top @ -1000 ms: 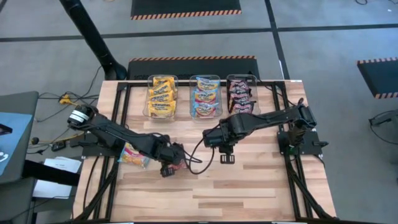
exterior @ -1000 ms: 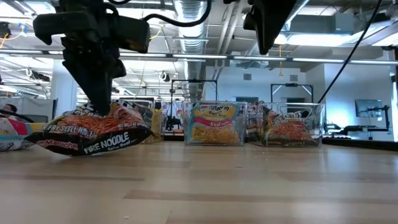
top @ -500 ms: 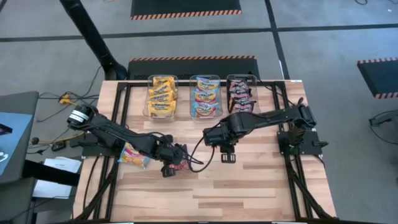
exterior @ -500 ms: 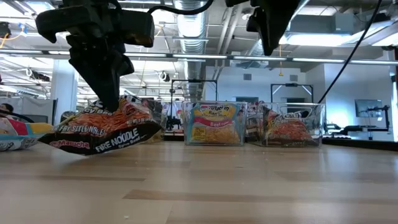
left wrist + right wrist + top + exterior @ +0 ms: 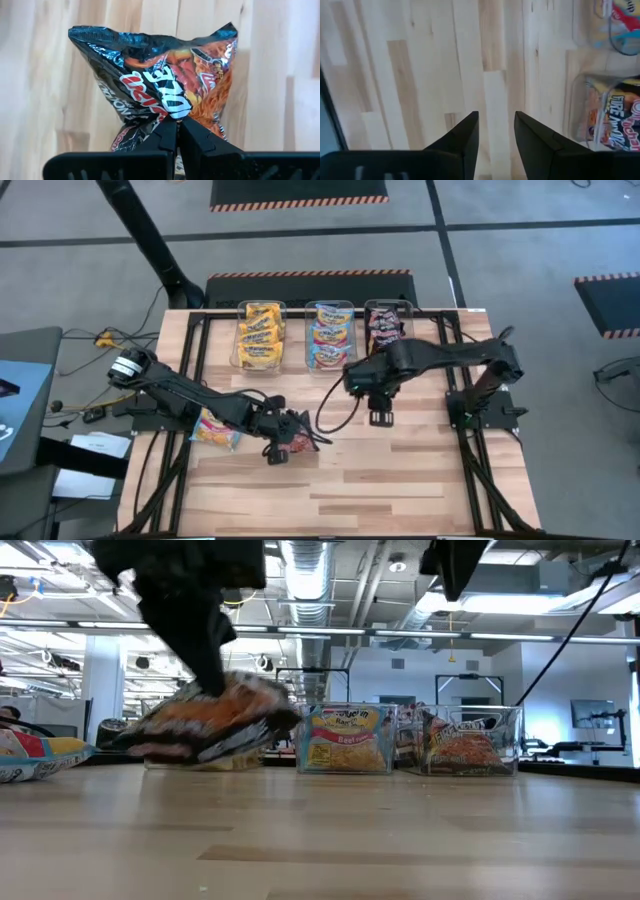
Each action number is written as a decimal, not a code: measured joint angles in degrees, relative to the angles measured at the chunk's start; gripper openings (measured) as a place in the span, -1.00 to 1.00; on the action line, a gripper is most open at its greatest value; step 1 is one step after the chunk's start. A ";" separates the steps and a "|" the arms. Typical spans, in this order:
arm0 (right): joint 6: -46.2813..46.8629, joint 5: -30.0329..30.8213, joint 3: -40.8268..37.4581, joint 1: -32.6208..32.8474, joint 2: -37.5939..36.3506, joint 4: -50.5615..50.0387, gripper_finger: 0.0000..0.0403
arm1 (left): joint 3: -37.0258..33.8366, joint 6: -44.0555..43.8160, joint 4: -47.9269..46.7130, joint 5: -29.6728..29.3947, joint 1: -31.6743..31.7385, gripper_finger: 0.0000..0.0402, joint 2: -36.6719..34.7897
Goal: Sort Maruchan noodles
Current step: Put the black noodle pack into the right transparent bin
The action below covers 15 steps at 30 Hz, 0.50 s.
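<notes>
Pinching black-red packet [image 5: 165,95], left end effector [image 5: 176,131], lifted

This was an industrial robotics lab or workshop. The wooden bench [image 5: 400,470] sat in a black metal frame [image 5: 300,311] on a grey concrete floor [image 5: 520,240], with hazard-striped black mats [image 5: 298,192] beyond its far edge. Behind the bench, the low view showed an open hall with exposed ceiling ducts [image 5: 310,565], pipes, strip lights and a wall monitor [image 5: 591,712]
</notes>
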 joint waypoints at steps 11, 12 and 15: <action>1.65 1.15 -0.36 1.63 -8.11 4.83 -0.28 | 9.92 6.23 -4.09 -7.17 0.04 -1.00 -0.09; 1.96 1.46 -1.18 1.92 -9.01 6.14 -0.28 | 10.73 6.76 -4.59 -7.96 0.04 -1.00 -0.09; 3.86 2.65 -5.36 3.05 -12.04 9.88 -0.29 | 12.84 8.42 -5.77 -9.86 0.04 -1.00 -0.09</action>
